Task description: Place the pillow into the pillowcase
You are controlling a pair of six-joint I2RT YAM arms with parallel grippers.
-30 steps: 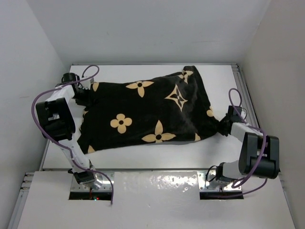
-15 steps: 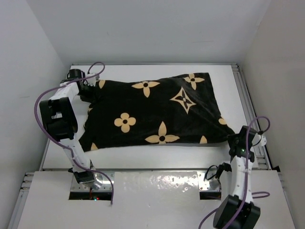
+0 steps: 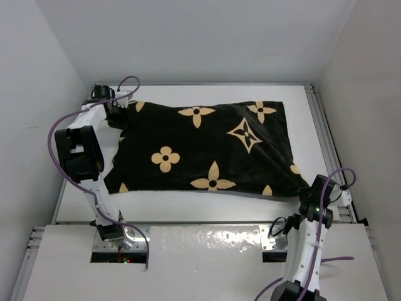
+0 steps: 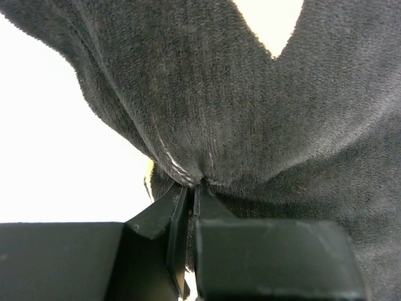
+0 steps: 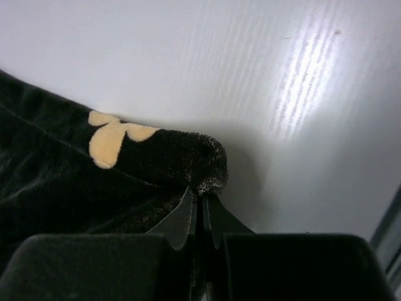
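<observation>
Since a second ago, draws pillowcase [image 3: 200, 147] flatter across table [image 3: 188, 205], right gripper [image 3: 306, 195] clamped on near-right corner, left gripper [image 3: 118, 111] pinching far-left. No pillow in sight, probably not inside yet. Next, likely: let go of both corners.

Bright even light, glare streak on table [image 5: 307, 81], soft shadow beside pillowcase [image 5: 156, 160]

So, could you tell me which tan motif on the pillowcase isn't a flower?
The diamond-star motif on the right half of the pillowcase; it alone is an outlined pointed star, the others have solid petals.
</observation>
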